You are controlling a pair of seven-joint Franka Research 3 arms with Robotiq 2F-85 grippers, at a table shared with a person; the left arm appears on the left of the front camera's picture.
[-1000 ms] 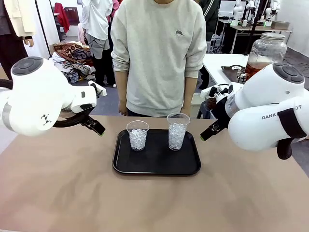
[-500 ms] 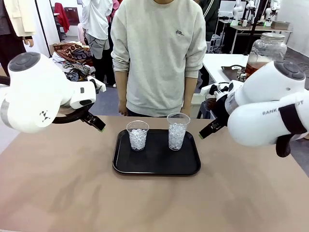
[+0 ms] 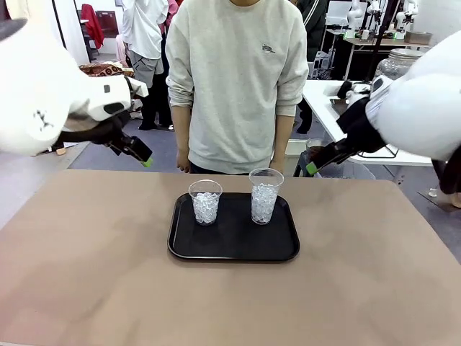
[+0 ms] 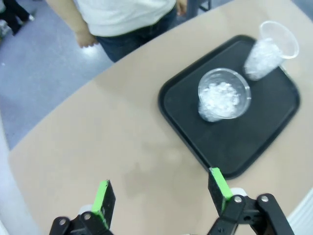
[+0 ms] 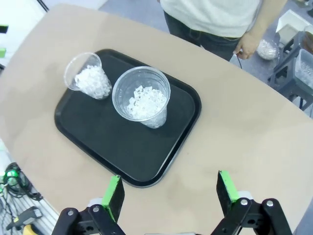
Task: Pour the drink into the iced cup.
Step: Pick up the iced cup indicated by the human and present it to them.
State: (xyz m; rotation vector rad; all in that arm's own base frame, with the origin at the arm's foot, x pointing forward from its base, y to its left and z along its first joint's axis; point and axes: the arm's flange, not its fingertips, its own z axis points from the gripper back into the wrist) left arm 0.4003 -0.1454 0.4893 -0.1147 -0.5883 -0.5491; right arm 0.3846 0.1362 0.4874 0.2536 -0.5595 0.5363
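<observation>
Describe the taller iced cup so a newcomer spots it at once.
Find the black tray in the middle of the tan table. Two clear ice-filled cups stand at its far edge; yours is the taller cup on the robot's right, beside the shorter cup.

Bare bench (image 3: 86, 274) is left either side of the tray (image 3: 233, 245). The tray's rear is occupied by a short cup (image 3: 205, 202) and a tall cup (image 3: 266, 195), seemingly with a gap between them. The far edge is blocked by a person (image 3: 238, 86).
</observation>
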